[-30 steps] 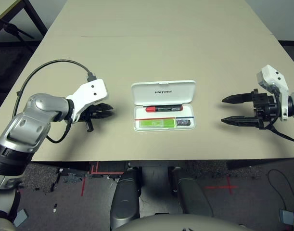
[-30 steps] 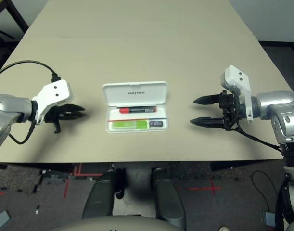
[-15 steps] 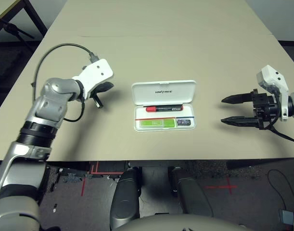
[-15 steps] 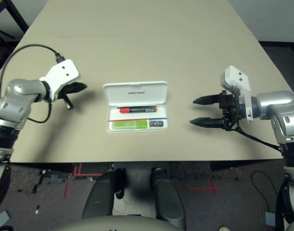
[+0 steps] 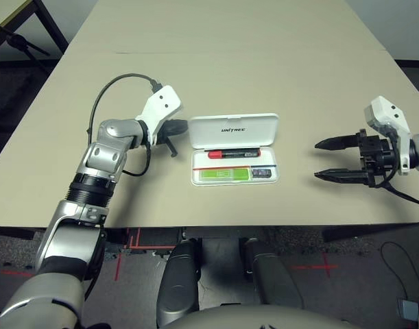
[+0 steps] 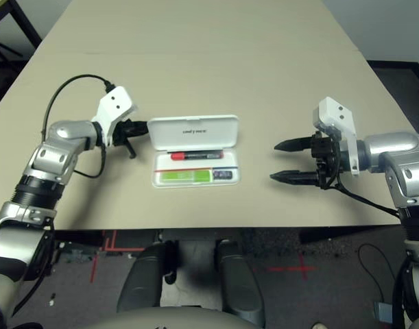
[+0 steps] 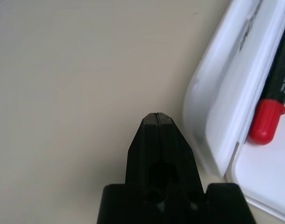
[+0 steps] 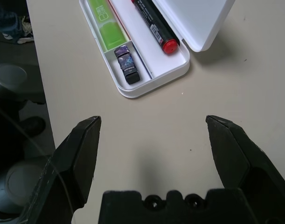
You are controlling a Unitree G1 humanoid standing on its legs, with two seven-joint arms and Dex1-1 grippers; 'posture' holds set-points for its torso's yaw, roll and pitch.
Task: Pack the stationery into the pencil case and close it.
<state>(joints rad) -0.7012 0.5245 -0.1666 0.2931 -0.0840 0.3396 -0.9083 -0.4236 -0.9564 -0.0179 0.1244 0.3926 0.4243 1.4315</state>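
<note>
The pencil case (image 5: 233,129) lies open mid-table, its white lid raised at the back. Inside lie the stationery: a red-capped black marker (image 5: 233,154), a light-green stick (image 5: 223,175) and a small blue-grey block (image 5: 262,174). My left gripper (image 5: 180,127) is shut and empty, its tip right beside the left end of the lid (image 7: 235,93); I cannot tell if it touches. The marker's red cap (image 7: 266,121) sits just past that lid edge. My right gripper (image 5: 317,160) stands open and empty well to the right of the case (image 8: 156,84).
A black cable (image 5: 116,86) loops from my left wrist over the table. Bare tabletop (image 5: 230,68) stretches behind the case and between the case and my right gripper. The table's front edge (image 5: 230,226) runs close below the case.
My left arm has swung from the near left of the table up and right to the lid's left end, and its gripper has closed. The right gripper and the case have not moved.
</note>
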